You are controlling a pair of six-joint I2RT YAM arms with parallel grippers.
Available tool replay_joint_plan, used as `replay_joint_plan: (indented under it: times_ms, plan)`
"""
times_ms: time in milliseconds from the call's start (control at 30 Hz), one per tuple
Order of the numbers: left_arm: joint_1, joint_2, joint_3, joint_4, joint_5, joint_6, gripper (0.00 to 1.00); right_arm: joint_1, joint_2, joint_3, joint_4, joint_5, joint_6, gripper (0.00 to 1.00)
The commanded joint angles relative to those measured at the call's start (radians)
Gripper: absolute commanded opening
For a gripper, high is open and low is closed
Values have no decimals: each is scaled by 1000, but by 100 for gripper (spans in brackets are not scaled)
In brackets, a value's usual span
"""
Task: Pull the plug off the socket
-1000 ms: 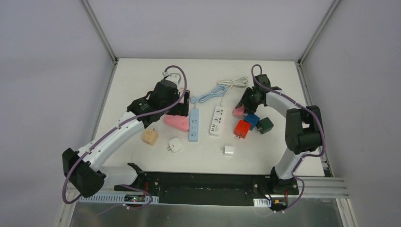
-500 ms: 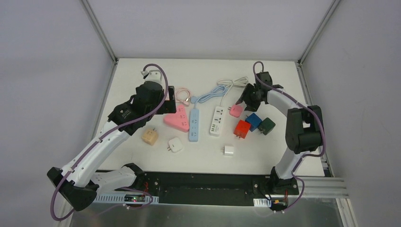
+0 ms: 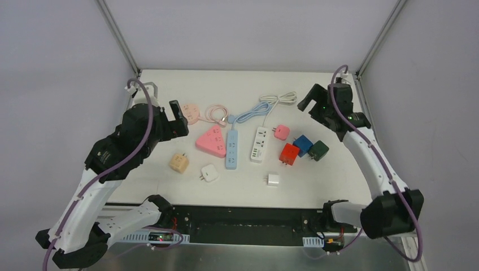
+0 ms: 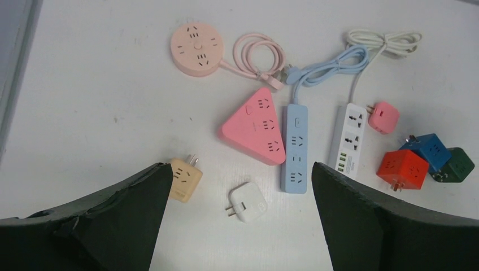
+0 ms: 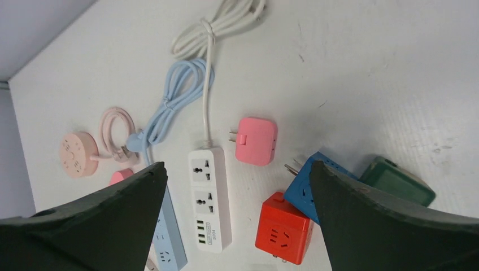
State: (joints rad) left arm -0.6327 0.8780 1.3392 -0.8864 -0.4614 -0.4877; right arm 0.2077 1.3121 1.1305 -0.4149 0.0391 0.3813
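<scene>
Pink plug (image 3: 282,132) is out of the white power strip (image 3: 258,144), lying on the table (image 3: 237,84) just beside the strip's far end, prongs facing it. Left gripper (image 4: 240,169) and right gripper (image 5: 237,165) hang above the table, jaws wide apart, holding nothing.

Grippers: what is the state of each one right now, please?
Left gripper: open, holding nothing.
Right gripper: open, holding nothing.
</scene>
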Motion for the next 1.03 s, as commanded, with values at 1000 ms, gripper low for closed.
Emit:
replay_joint_plan:
  times_ms: [1000]
  plan:
    - [11,-285,314,-344,44,134,99,12,-766,482,-662,325,-113,100]
